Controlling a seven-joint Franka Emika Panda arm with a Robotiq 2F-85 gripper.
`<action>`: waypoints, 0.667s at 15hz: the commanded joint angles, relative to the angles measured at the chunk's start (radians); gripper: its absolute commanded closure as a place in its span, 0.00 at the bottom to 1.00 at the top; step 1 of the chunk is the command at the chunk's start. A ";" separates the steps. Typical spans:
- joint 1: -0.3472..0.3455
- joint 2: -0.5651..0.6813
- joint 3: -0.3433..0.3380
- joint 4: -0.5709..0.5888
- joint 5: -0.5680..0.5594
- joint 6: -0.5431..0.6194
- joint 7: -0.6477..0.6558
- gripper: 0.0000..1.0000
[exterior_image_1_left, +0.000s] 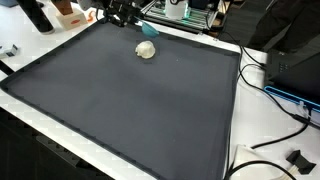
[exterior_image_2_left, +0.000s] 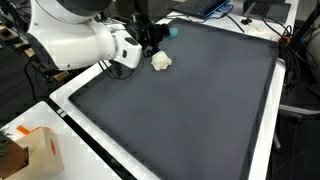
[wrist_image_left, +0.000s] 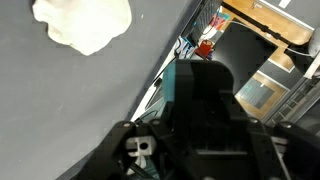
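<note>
White lump, perhaps cloth, lies near the jaws, not between them.

Two raised exterior cameras, one close wrist camera.
An exterior view looks down across the mat from its near edge, facing the arm at the far edge. An exterior view set high beside the white robot base faces along the mat. Both exterior views share the mat and the white lump. The wrist view is close and slanted over the mat, with the lump top left.
</note>
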 joint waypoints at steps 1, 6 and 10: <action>-0.009 0.023 0.023 0.003 0.043 0.064 0.034 0.75; 0.001 0.017 0.036 -0.017 0.054 0.171 0.060 0.75; 0.006 0.004 0.049 -0.029 0.044 0.231 0.091 0.75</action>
